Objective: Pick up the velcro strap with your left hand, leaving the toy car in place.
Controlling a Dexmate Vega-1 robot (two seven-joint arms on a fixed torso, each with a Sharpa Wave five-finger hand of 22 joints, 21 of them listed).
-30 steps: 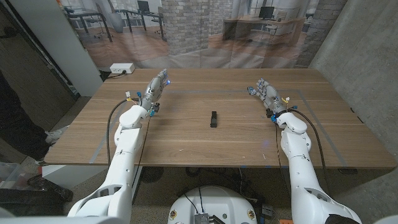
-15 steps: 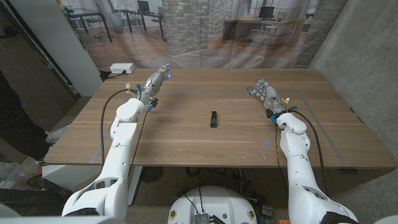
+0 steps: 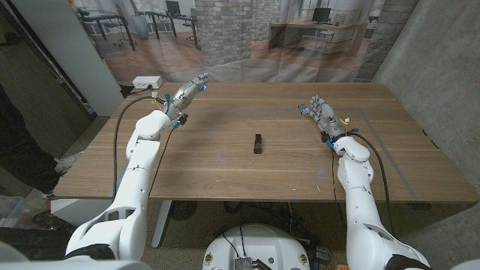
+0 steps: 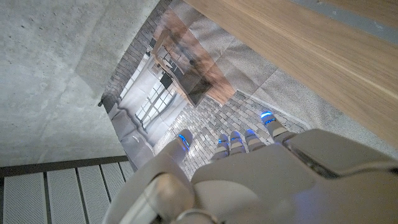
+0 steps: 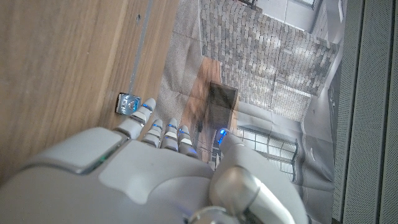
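Since a second ago the left arm has swung outward and up: its elbow now sits farther toward the table's left edge, and the left hand (image 3: 186, 95) has moved only a little, still over the far left part of the table (image 3: 225, 169), its fingertips near the back edge. The right arm and the strap have not shifted.

The left hand holds nothing. In the head view its fingers stretch out straight and close together, pointing away from the robot and a little to the right, raised above the table. The left wrist view shows the palm side of the same hand (image 4: 261, 180) with the fingertips side by side, lit blue at the ends, against the backdrop and the table's edge.

The right hand (image 3: 321, 114) is also empty, fingers extended and slightly apart, over the right part of the table. It does not touch the wood. The right wrist view shows its palm side with the fingertips in a row next to the table surface.

The strap (image 3: 257, 142), a small dark piece, lies flat near the table's middle, well apart from both hands and closer to the right one.

A white box (image 3: 147, 82) sits beyond the table's far left corner.
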